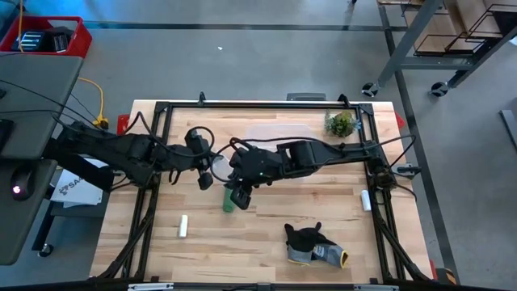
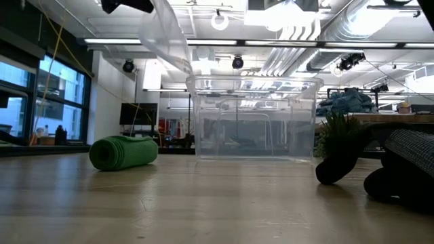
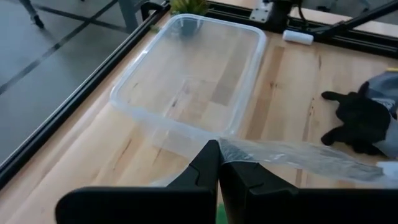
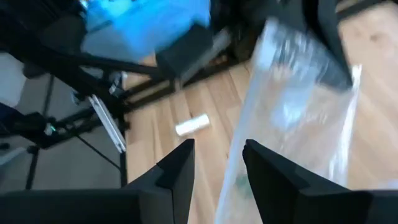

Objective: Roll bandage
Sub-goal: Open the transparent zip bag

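High view, left arm: reaches in from the table's left side; the left gripper (image 1: 203,171) sits near the table's middle, just left of the right arm's gripper.
Left fingers: pressed together, pinching a clear plastic sheet (image 3: 292,155), as the left wrist view shows.
Clear sheet: likely the tub's lid; it hangs between the two grippers and blurs across the right wrist view.
Bandage (image 1: 229,200): bright green, already wound into a small compact roll, lying on the wooden table (image 1: 258,242) just under and in front of both grippers.
Roll's long axis: appears to run front to back across the table in the high view; in the low view the bandage roll (image 2: 123,152) lies on its side, apart from the tub.
Right gripper (image 1: 240,194): well above the roll, not touching it.
Right fingers: parted with a clear gap between them in the right wrist view, nothing held; the green roll is barely visible below them through the plastic.
Nearer arm: the right one, by my judgement; its open fingers are closest and the left is occupied.
Clear plastic tub (image 1: 279,137): open, behind the grippers, empty as far as can be seen.
Far right: a small potted plant (image 1: 340,124) by the back rail, a dark grey glove (image 1: 311,242) near the front.
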`<state>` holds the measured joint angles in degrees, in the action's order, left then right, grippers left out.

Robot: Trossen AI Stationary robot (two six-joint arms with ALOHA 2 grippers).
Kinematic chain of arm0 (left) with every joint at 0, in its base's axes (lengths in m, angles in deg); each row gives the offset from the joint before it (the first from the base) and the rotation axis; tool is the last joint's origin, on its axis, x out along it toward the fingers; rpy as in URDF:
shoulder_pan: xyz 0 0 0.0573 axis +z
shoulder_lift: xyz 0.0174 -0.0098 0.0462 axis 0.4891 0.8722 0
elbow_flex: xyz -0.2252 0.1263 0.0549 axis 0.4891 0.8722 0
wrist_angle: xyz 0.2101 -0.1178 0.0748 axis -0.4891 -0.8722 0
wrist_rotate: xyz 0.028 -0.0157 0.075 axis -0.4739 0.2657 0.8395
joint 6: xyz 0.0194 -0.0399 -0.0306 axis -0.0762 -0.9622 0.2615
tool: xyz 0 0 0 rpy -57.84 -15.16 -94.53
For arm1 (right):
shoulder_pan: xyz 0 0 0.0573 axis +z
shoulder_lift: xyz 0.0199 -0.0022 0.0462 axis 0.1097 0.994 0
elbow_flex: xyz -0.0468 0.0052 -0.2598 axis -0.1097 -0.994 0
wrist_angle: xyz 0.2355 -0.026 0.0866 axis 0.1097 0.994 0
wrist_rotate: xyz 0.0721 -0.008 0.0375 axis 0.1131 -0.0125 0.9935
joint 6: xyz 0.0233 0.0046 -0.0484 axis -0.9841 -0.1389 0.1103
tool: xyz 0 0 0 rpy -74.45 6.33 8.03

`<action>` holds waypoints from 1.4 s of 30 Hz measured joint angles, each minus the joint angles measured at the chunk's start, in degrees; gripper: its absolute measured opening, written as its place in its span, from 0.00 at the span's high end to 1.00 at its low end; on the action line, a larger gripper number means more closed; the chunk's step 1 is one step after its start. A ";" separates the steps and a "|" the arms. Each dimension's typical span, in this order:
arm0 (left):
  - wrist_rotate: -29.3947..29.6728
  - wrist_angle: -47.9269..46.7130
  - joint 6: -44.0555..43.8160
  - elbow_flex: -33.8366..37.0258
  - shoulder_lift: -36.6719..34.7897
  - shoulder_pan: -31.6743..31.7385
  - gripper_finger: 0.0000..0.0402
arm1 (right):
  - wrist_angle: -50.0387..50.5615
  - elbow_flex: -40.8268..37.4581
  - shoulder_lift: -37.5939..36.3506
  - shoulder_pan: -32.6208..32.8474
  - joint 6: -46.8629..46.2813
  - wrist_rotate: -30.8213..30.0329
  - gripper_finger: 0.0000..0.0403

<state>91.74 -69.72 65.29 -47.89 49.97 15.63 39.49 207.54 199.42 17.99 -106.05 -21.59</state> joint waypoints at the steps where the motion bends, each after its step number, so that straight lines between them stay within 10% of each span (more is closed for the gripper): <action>1: 0.02 0.02 -0.28 0.00 -0.01 0.31 1.00 | 1.22 0.00 0.00 0.16 0.17 -0.42 0.67; 21: -1.65 3.37 -1.35 0.00 -0.14 1.73 1.00 | 4.00 -0.02 1.53 0.43 -0.09 -2.67 0.68; 31: -1.76 3.74 -1.87 0.00 -0.15 2.08 1.00 | 5.07 0.01 2.34 0.43 -1.00 -3.65 0.97; 42: -3.66 -0.80 3.00 0.00 -1.04 2.01 0.95 | 8.68 0.00 2.89 0.65 -4.73 -6.18 1.00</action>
<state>88.08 -70.52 68.29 -47.89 48.93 17.64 48.17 207.54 202.31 18.64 -110.78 -27.78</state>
